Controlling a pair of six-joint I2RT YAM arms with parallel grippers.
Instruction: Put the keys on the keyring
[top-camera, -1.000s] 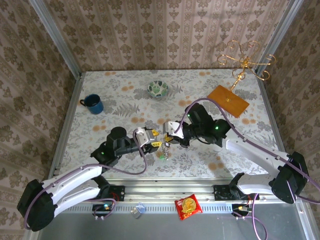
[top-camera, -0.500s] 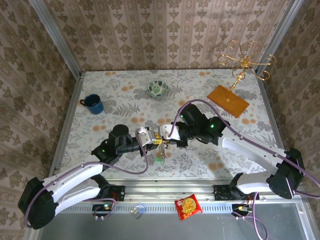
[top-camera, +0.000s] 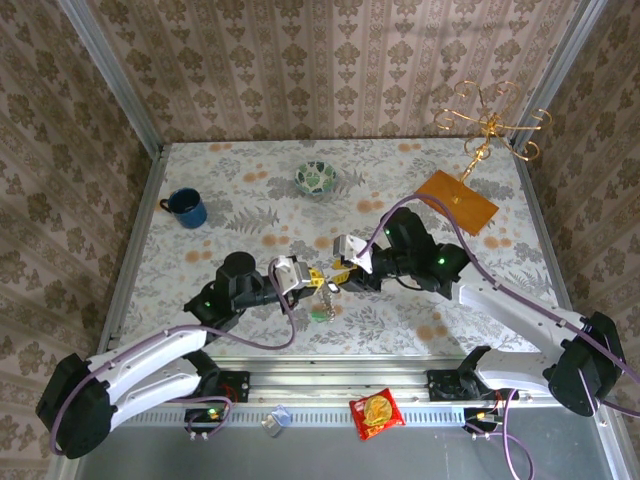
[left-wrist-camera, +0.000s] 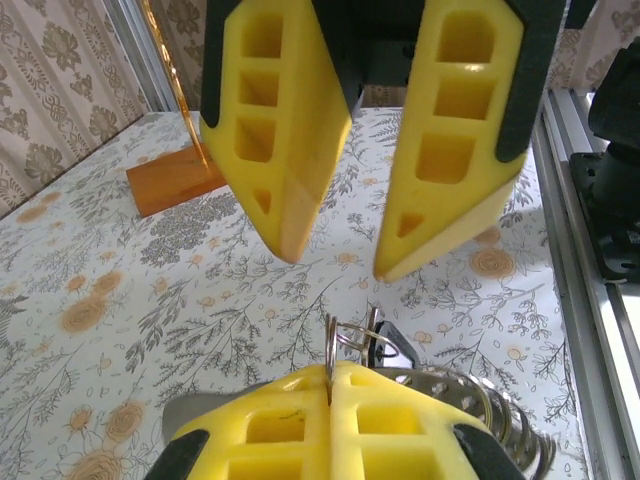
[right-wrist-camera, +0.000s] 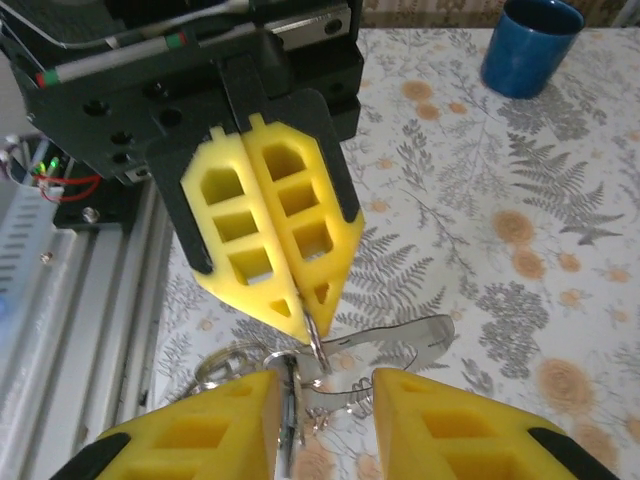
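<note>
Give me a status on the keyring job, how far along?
Done: the left gripper is shut on a thin metal ring, with a tangle of metal pieces bunched under it. In hand: the right gripper is open, tip to tip with the left, gripping nothing. Left: the threading itself. A green key sits just below the grippers in the top view; whether it's on the ring I can't tell.

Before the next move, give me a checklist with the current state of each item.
1. Grip: left gripper shut on the thin metal ring: ok.
2. Jaws: right gripper open, facing the left one: ok.
3. Right fingers clear of the metal ring: cannot tell.
4. Whether the silver piece below the ring is a key already threaded on: cannot tell.
5. The blue mug and bowl sit well away from both arms: ok.
</note>
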